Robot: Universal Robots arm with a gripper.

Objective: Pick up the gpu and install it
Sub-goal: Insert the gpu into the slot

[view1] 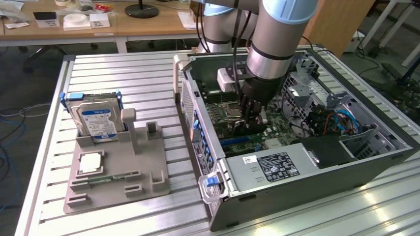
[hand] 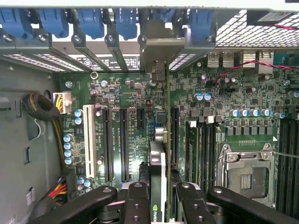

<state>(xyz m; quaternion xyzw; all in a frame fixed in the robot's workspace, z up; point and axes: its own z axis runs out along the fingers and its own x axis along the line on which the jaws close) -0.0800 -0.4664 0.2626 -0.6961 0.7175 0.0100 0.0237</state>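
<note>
My gripper (view1: 253,120) reaches down into the open computer case (view1: 367,162), over the motherboard (hand: 117,93). It is shut on the gpu (hand: 159,161), which I see edge-on between the two black fingers (hand: 138,203). The card stands upright on its edge, in line with the black expansion slots (hand: 124,144). Its silver bracket (hand: 162,46) lies against the case's rear slot openings, among the blue clips. From the exterior view the gpu (view1: 245,132) is a dark shape under the fingers, low over the board. I cannot tell whether its lower edge sits in a slot.
A white slot (hand: 88,140) and the CPU socket (hand: 245,172) flank the card. The power supply (view1: 269,167) sits at the case's near end, with cables (view1: 341,123) to the exterior view's right. Outside, a grey fixture (view1: 118,172) holds a hard drive (view1: 98,118) and a memory stick (view1: 108,179).
</note>
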